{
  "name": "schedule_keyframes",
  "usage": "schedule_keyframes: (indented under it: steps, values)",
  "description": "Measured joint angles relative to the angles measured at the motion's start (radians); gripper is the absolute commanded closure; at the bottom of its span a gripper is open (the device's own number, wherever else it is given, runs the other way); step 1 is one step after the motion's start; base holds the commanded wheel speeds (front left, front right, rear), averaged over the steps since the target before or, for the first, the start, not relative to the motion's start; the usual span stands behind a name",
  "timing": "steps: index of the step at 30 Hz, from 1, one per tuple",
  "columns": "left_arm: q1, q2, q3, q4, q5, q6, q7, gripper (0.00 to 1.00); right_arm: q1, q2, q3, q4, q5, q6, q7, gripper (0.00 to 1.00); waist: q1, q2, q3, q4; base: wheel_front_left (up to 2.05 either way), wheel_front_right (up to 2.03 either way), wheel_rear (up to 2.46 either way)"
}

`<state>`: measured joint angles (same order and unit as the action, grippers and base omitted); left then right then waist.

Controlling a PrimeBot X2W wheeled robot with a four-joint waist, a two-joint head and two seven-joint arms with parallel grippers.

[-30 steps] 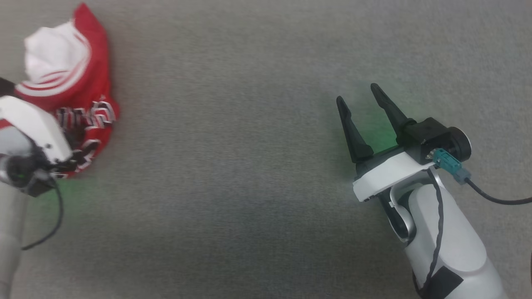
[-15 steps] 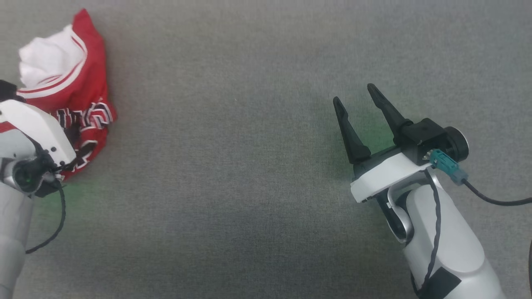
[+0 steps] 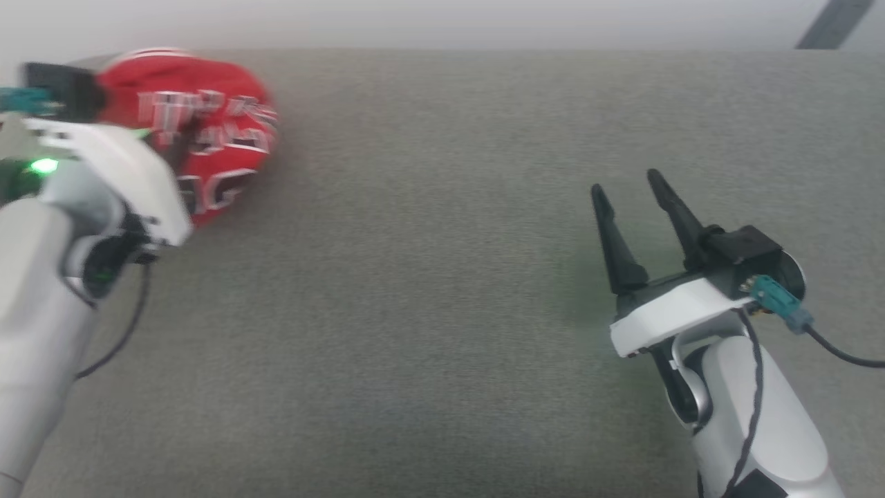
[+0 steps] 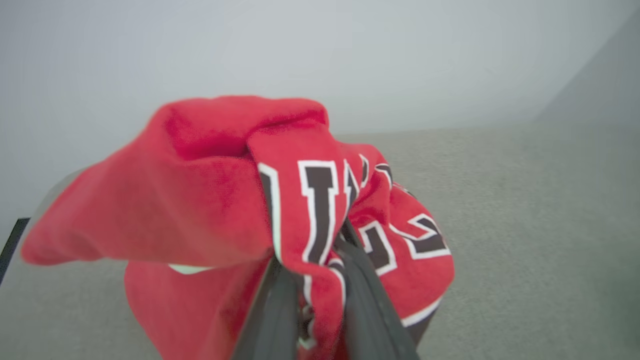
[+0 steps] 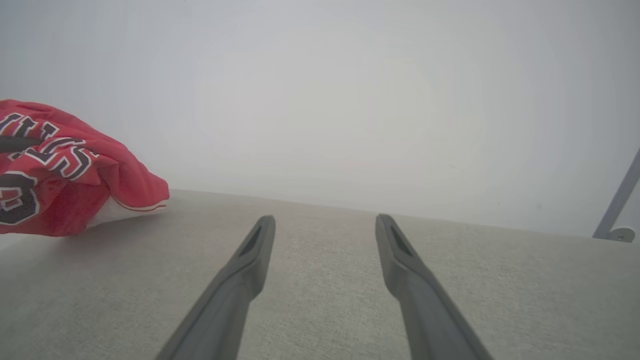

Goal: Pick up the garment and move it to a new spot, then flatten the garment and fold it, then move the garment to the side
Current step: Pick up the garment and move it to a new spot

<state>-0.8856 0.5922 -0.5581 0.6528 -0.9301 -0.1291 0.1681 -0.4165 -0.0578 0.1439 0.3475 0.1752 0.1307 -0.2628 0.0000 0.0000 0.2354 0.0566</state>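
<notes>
The garment (image 3: 214,131) is a bunched red shirt with dark, white-edged letters, at the far left of the grey surface. My left gripper (image 4: 320,255) is shut on a fold of the garment (image 4: 200,200) by the lettering, its fingertips buried in the cloth. In the head view a dark left finger shows against the cloth, beyond the white left wrist housing (image 3: 124,180). From the right wrist the garment (image 5: 60,170) shows at the left, its lower folds touching the surface. My right gripper (image 3: 626,183) hovers open at the right, far from the cloth, with nothing between its fingers (image 5: 250,260).
A grey cloth-covered table (image 3: 429,277) spreads between the arms, its far edge against a pale wall. A dark strut (image 3: 830,24) crosses the top right corner, and a metal bar (image 5: 617,205) stands at the right. A black cable (image 3: 840,353) trails from the right wrist.
My left gripper has shut on the garment and drawn it up into a bundle, letters outward. The head camera has tilted up, so the table's far edge shows. The right gripper stays open.
</notes>
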Motion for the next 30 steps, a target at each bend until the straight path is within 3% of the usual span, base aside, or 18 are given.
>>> schedule_keyframes:
  steps: [5,11,19,22,27,30]
  values:
    - [-0.019,0.010,-0.128,-0.193,-0.007,0.000,0.022,1.00,0.025,0.001,-0.039,-0.030,0.011,0.000,0.000,0.00,0.0000,0.0000,0.003,-0.061,0.00,0.00,0.00]
    - [-0.095,-0.036,-0.271,-0.365,-0.002,0.000,0.025,1.00,0.029,0.004,-0.064,-0.060,0.048,0.000,-0.001,0.00,0.0000,0.0000,0.038,-0.147,0.00,0.00,0.00]
    - [-0.249,-0.084,-0.537,-0.462,-0.055,0.000,-0.070,1.00,0.022,0.004,-0.070,-0.090,0.128,0.000,-0.001,0.00,0.0000,0.0000,0.114,-0.269,0.00,0.00,0.00]
    - [-0.301,-0.029,-0.688,-0.452,-0.103,0.000,-0.091,1.00,0.022,0.004,-0.068,-0.094,0.158,0.000,-0.001,0.00,0.0000,0.0000,0.153,-0.324,0.00,0.00,0.00]
    - [-0.312,0.063,-0.722,-0.443,-0.132,0.000,-0.026,1.00,0.020,0.004,-0.068,-0.100,0.184,0.000,-0.001,0.00,0.0000,0.0000,0.192,-0.373,0.00,0.00,0.00]
    - [-0.278,0.110,-0.720,-0.465,-0.064,0.000,0.086,1.00,0.015,0.005,-0.060,-0.105,0.194,0.000,-0.001,0.00,0.0000,0.0000,0.208,-0.389,0.00,0.00,0.00]
